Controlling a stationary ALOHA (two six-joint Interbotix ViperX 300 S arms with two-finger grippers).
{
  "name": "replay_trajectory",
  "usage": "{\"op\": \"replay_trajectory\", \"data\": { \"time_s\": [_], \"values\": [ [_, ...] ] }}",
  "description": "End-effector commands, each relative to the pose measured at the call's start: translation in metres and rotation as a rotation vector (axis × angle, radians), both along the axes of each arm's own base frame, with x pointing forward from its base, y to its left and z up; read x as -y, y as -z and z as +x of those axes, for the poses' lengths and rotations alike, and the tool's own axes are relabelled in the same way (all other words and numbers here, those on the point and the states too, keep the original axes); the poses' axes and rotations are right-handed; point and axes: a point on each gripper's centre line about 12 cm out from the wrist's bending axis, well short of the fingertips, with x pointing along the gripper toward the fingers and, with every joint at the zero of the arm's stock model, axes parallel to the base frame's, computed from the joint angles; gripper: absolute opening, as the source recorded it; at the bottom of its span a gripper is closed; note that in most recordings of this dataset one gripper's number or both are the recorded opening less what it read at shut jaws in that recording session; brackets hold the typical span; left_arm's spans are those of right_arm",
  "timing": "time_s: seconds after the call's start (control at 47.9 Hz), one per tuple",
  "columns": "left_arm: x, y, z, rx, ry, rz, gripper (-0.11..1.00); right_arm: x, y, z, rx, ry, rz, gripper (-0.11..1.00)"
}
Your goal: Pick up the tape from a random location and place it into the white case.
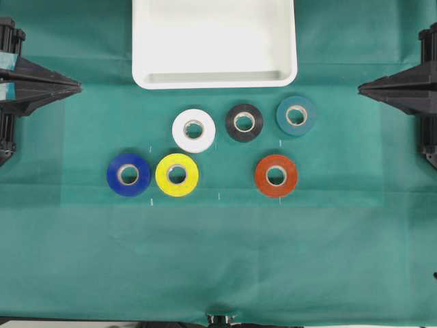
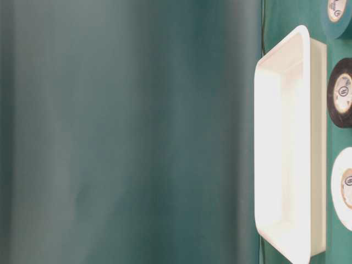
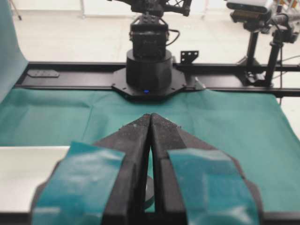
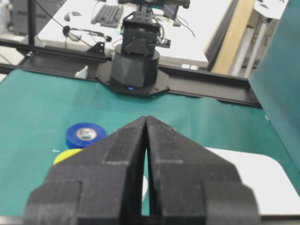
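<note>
Six rolls are lying on the green-clothed counter [image 1: 218, 260]; the tape [image 1: 177, 174] is sitting below the white case [image 1: 214, 76], well apart from both pressed-together claws, left claw [image 1: 76, 86] and right claw [image 1: 362, 86].

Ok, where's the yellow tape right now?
In the overhead view the yellow tape lies left of centre on the cloth, beside the blue roll, below the white roll.

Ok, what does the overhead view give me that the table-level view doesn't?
Only overhead: the bright yellow tape roll, the blue roll beside it, the orange roll, and both shut grippers, left and right, parked at the edges.
Only table-level: the shallow white plastic case's outer wall.
Both: the case, empty, plus the white, black and teal rolls.
</note>
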Motion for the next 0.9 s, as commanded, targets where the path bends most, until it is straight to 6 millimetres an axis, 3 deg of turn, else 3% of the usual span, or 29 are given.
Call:
{"op": "replay_trajectory", "data": {
  "time_s": [0.0, 0.815, 0.878],
  "values": [
    [0.0008, -0.0028, 0.0025, -0.008, 0.004, 0.002, 0.02, 0.0002, -0.0108, 0.0038, 0.02, 0.001, 0.011, 0.0],
    [0.0003, -0.003, 0.0028, -0.009, 0.001, -0.008, 0.02, 0.0005, -0.0088, 0.0068, -0.028, 0.002, 0.011, 0.0],
    [0.0003, -0.0039, 0.0026, -0.006, 0.001, -0.009, 0.06, 0.0002, -0.0092, 0.0069, -0.028, 0.001, 0.012, 0.0]
  ]
}}
